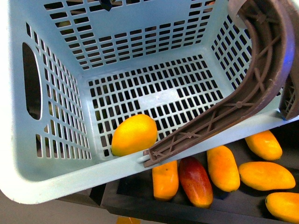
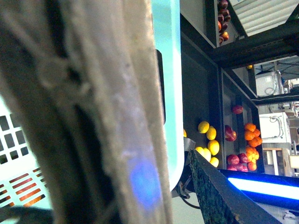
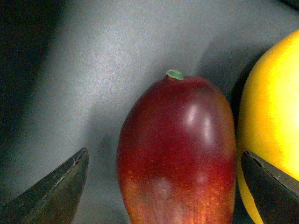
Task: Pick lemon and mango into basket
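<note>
Red-skinned, the mango (image 3: 177,154) lies on the dark shelf (image 1: 135,198) between the right gripper's (image 3: 163,156) wide-spread jaws, the lemon (image 1: 134,134) already in the basket (image 1: 56,172); one jaw crowds the neighbouring yellow mango (image 3: 275,130) and might snag it, while the left gripper's state cannot be told.

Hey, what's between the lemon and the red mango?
In the front view, the front rim of the basket and the end of its handle lie between the lemon and the mango.
</note>
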Motion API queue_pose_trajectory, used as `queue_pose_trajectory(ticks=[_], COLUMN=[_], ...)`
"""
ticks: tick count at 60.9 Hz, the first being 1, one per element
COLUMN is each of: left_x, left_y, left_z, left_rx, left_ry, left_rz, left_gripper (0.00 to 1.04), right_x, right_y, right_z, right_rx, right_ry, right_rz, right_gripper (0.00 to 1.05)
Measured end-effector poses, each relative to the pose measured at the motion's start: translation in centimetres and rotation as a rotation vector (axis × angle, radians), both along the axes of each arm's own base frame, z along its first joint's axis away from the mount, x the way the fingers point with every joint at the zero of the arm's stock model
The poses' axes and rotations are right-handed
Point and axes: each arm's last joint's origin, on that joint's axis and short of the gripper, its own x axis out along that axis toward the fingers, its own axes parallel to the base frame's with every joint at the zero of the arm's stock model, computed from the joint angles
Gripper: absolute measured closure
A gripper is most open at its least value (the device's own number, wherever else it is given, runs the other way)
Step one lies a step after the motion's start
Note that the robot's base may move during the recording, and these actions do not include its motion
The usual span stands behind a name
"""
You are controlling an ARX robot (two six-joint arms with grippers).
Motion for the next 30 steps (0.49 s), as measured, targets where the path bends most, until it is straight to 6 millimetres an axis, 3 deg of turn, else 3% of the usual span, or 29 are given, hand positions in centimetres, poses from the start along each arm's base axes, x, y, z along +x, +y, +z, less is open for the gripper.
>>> queue_pose_trajectory(ticks=[16, 30], left_x=[0.0, 0.0], left_y=[0.0, 0.0], left_z=[0.0, 0.0], left_rx=[-0.001, 0.0], left_ry=[0.001, 0.0], left_rz=[-0.002, -0.002], left_gripper=[0.77, 0.77], right_x=[0.6, 0.9], right_y=[0.4, 0.4], right_z=[-1.3, -1.4], right_rx=[0.014, 0.02], right_ry=[0.02, 0.011], right_rz=[0.013, 0.016], right_gripper=[0.09, 0.37])
